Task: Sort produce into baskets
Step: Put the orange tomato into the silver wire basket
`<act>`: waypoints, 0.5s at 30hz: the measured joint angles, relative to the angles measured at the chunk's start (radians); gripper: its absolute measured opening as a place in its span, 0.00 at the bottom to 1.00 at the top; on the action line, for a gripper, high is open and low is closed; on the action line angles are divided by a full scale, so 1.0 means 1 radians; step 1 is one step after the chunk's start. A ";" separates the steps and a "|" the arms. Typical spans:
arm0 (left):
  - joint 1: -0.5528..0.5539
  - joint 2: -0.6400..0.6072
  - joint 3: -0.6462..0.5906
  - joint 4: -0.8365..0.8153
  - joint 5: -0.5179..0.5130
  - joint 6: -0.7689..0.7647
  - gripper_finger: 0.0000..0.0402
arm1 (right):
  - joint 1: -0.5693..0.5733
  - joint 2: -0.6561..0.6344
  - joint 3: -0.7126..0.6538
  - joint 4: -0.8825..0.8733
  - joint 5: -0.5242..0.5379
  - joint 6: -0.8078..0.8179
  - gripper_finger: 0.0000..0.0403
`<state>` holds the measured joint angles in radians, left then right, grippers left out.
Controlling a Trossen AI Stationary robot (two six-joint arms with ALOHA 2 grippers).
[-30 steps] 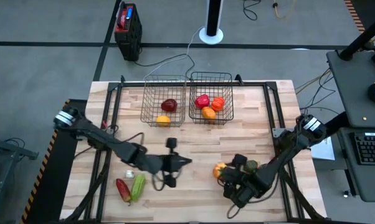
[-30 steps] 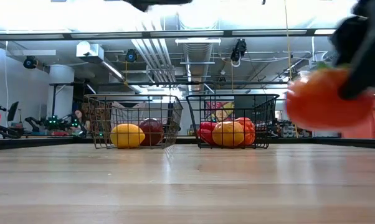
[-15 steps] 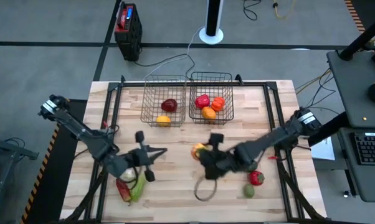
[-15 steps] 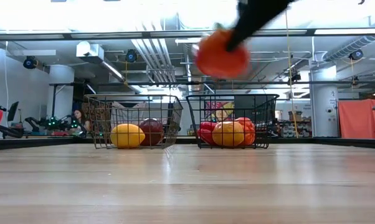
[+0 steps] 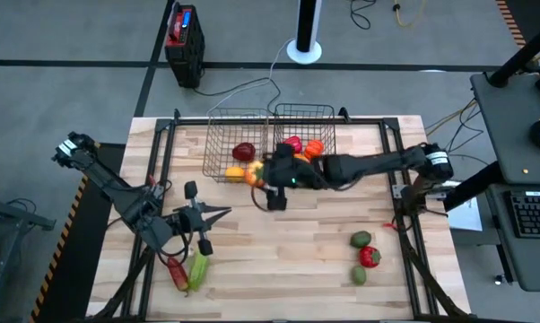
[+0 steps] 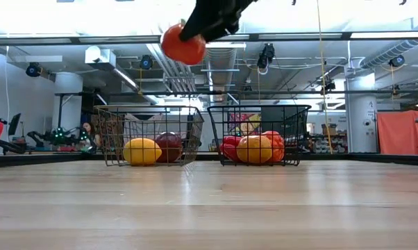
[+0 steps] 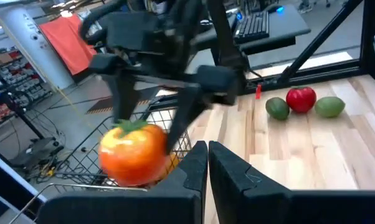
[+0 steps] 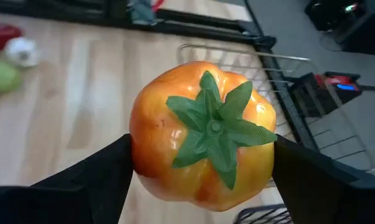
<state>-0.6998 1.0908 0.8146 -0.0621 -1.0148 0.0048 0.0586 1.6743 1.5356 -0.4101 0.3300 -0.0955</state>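
1. The right gripper (image 5: 268, 173) hangs in the air over the far middle of the table (image 5: 297, 242), just at the near edge of the two baskets, its jaws spread wide around an orange tomato (image 8: 203, 158) with a green leafy cap.
2. The tomato looks smooth, glossy and round, so I'd judge it slippery. The jaws press on its two opposite flanks, cap facing the wrist, which seems the steadiest hold.
3. It looks like a light, hollow model fruit. I'd guess it is stiff enough not to bruise, but apt to bounce or roll if let go from height.
4. The left basket (image 5: 235, 144) holds a dark red piece and a yellow one. The right basket (image 5: 304, 135) holds red and orange pieces. In the low view the tomato rides high above the left basket's side.
5. The thin wire rims could catch a finger, so the drop wants to be well inside the mesh.
6. The left gripper (image 5: 196, 220) waits over the near left of the table, jaws pinched shut on nothing, just beside a long green vegetable (image 5: 198, 269) and a red pepper (image 5: 176, 272).
7. Near right, two green pieces and a red tomato (image 5: 369, 257) lie loose on the table. All are small and rounded, best pinched across the middle.
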 joint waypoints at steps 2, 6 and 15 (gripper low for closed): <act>0.000 -0.011 0.000 -0.012 -0.022 -0.001 0.00 | -0.031 0.002 0.000 0.022 -0.019 -0.013 0.81; 0.000 -0.033 0.000 -0.041 -0.109 0.001 0.00 | -0.086 0.002 0.000 0.081 -0.076 -0.029 0.81; 0.000 -0.064 0.000 -0.078 -0.127 0.000 0.00 | -0.167 0.055 0.014 0.208 -0.177 -0.039 0.81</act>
<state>-0.6998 1.0263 0.8146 -0.1396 -1.1422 0.0050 -0.1085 1.7293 1.5498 -0.2017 0.1527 -0.1342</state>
